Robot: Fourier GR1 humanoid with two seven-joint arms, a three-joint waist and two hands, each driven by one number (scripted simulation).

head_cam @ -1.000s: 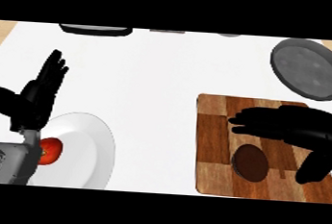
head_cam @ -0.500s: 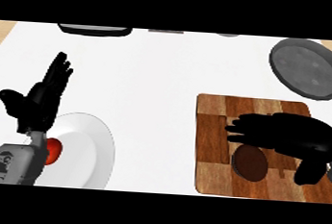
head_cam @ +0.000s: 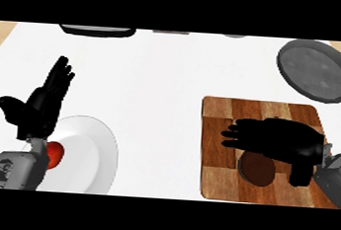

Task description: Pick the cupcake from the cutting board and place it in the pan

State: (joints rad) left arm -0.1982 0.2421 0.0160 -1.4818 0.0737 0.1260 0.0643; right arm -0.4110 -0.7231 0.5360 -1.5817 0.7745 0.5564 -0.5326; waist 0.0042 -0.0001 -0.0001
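The right hand (head_cam: 278,141) is above the cutting board (head_cam: 217,179), its fingers (head_cam: 234,135) stretched out flat and holding nothing. The brown cupcake (head_cam: 257,171) lies on the board, partly under this hand. The pan (head_cam: 315,70) stands well apart, at the far right of the table (head_cam: 168,77). The left hand (head_cam: 38,109) rests open, fingers up, at the edge of a white plate (head_cam: 91,151).

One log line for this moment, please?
phase: reach | right hand: open over cupcake on cutting board | pan: empty | left hand: resting
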